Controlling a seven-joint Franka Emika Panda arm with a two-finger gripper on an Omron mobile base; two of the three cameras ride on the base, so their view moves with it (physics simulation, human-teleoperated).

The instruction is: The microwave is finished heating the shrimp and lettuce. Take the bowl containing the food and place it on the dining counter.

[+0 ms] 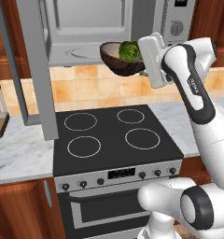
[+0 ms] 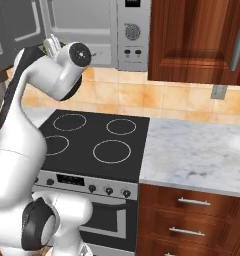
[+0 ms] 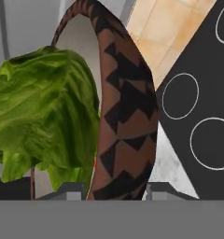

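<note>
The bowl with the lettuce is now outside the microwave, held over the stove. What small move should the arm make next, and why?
Probably draw the bowl a little further back from the microwave, keeping it level. The gripper grips the bowl's rim, with the lettuce inside, and the bowl hangs in front of the open cavity, above the stove. The open door stands at the left, so backing off before turning seems safest.

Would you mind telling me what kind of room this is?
A home kitchen, rendered: a black four-ring stove with an oven below, a microwave above it, and marble counter over wood drawers.
</note>
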